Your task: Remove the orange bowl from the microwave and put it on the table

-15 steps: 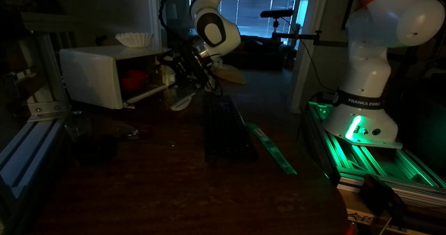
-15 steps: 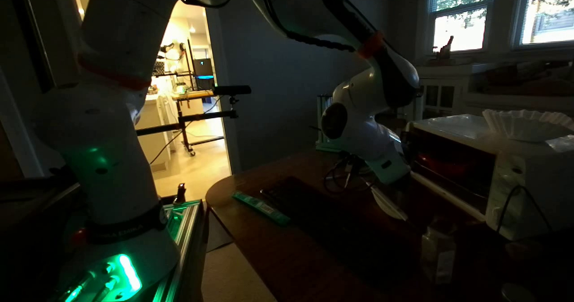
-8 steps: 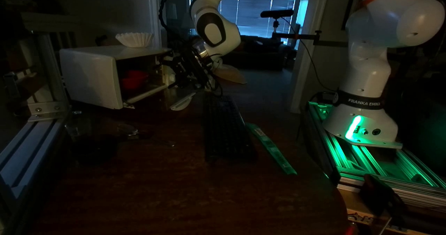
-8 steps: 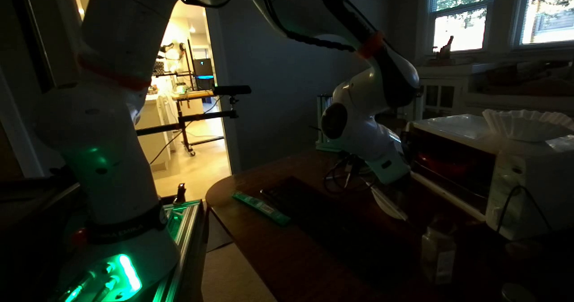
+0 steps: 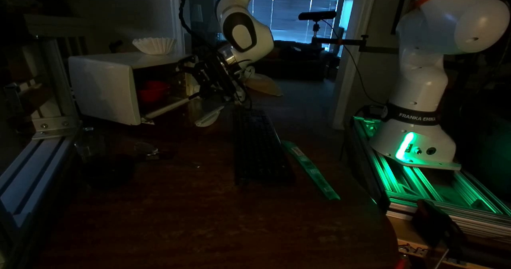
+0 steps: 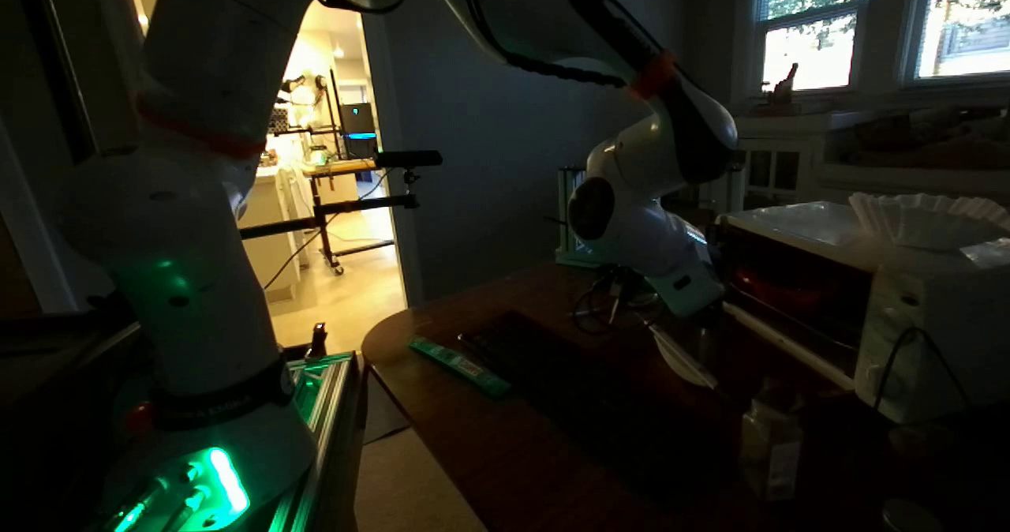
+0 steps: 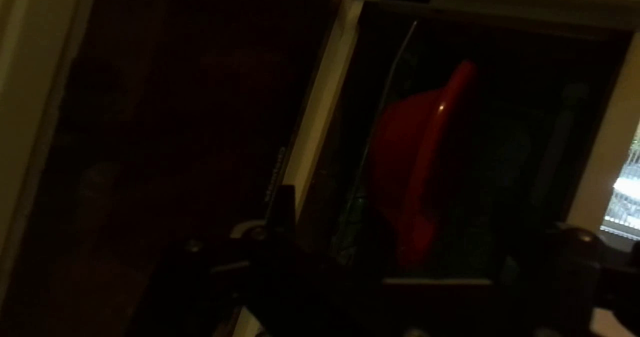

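The red-orange bowl sits inside the open microwave. It shows in both exterior views (image 5: 153, 91) (image 6: 789, 286) and in the wrist view (image 7: 407, 152), where it looks turned on its side with its rim to the right. The white microwave (image 5: 103, 89) (image 6: 805, 224) stands on the dark brown table (image 5: 207, 225); its open door (image 7: 165, 127) fills the left of the wrist view. My gripper (image 5: 187, 79) is at the microwave's opening, with its fingers spread apart in the wrist view (image 7: 420, 207). Nothing is between them; the bowl lies beyond. The right fingertip is hard to see in the dark.
A white fluted bowl (image 5: 154, 45) stands on the microwave. A pale curved piece (image 5: 209, 117) is below my gripper. A black keyboard (image 5: 261, 153) and a green packet (image 5: 311, 171) lie on the table. A clear jar (image 6: 772, 445) stands before the microwave.
My gripper has moved slightly toward the microwave opening in the last half second. Before that the arm was almost still. The bowl and the other objects have not moved.
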You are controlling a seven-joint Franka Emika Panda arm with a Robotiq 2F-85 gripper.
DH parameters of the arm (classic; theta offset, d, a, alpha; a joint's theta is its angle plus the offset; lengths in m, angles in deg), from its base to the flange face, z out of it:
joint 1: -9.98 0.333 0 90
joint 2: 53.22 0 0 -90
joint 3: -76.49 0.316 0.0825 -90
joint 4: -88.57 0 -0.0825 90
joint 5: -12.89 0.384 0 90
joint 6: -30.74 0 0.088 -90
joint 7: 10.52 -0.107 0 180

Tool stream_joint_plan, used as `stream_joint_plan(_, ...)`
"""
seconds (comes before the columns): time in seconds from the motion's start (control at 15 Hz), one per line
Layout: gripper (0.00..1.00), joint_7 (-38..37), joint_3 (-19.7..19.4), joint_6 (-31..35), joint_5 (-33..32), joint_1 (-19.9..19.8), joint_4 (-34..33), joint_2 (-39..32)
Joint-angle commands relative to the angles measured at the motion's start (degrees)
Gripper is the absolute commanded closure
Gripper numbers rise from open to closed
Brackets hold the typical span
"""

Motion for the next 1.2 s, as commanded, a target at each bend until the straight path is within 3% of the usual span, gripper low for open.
stream_joint_plan(0.0, 0.00, -1.9, 0.8, -1.2, -0.4, -0.4, -1.2, -1.0)
stream_joint_plan(0.67, 0.00, -3.0, 1.1, -3.6, -0.3, -0.7, -2.7, -2.8)
stream_joint_plan(0.73, 0.03, -3.1, 1.1, -3.7, -0.3, -0.7, -2.7, -2.9)
stream_joint_plan(0.8, 0.18, -3.2, 1.1, -3.8, -0.3, -0.8, -2.8, -3.0)
stream_joint_plan(1.0, 0.39, -4.3, 1.1, -3.9, -0.2, -1.1, -3.7, -3.5)
stream_joint_plan(1.13, 0.40, -4.6, 1.0, -4.3, -0.2, -1.2, -4.3, -3.8)
